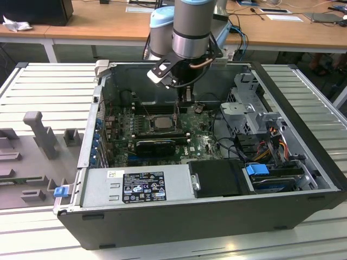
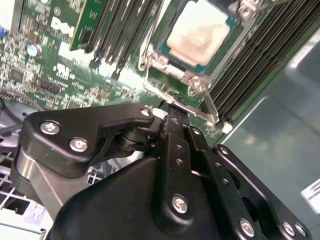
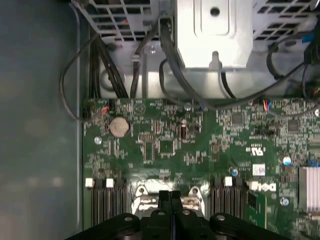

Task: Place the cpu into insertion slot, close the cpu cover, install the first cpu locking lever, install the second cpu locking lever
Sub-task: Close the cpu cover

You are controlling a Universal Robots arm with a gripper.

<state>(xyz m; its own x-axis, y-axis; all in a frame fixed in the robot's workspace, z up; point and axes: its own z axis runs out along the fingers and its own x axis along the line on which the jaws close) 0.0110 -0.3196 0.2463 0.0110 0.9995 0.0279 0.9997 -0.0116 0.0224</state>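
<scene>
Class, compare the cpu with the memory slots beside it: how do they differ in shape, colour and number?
The cpu is square, the memory slots long and narrow. The cpu's top is pale silvery-grey, the memory slots black. There is one cpu but several memory slots, in rows on both sides of it. Both sit on the green circuit board.

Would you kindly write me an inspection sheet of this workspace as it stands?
Surface: ribbed metal table carrying an open computer case.
Job's things: cpu sits in the insertion slot; cpu cover stands open beside it.
Clutter: grey fixtures on the table, at the exterior view's left.
Grippers: gripper shut, low over the motherboard, just beside the slot.
Cables: black cables by the drive cage; coloured cables inside the case.
Surroundings: wooden desk behind the table.
</scene>
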